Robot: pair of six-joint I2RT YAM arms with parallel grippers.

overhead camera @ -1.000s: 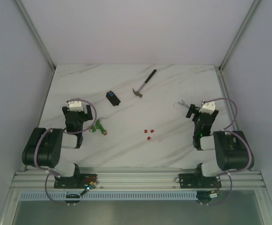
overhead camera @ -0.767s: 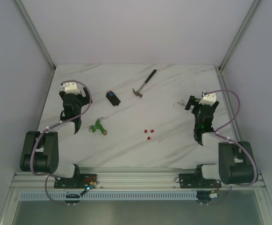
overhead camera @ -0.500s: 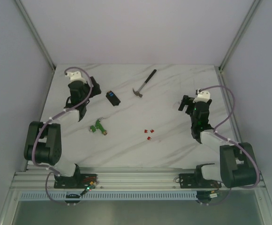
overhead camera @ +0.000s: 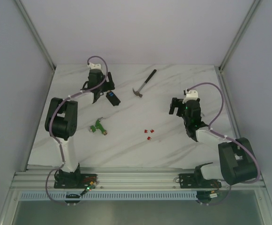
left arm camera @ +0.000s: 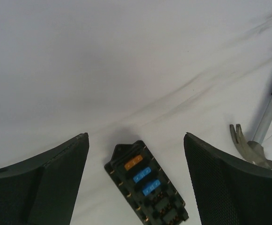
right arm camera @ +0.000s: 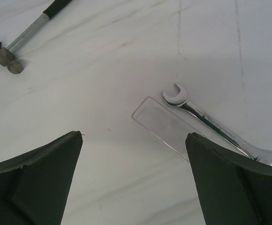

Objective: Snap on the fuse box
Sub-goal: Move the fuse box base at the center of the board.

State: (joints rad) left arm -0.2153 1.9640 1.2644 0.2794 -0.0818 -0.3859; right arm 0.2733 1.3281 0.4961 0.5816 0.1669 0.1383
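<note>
So far nothing is snapped: fuse box [left arm camera: 145,187] lies uncovered on the counter [overhead camera: 173,150], left of the hammer [overhead camera: 144,83]. Left end effector [left arm camera: 136,136] hovers over it, wide open, empty; right end effector [right arm camera: 133,135] likewise over the wrench.

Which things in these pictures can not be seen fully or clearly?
- Left wrist view: the fuse box is cut off at its near end by the bottom edge.
- Right wrist view: the wrench is partly hidden at its lower end by a finger of the right hand.
- Top view: the red pieces are too small to make out clearly.
</note>
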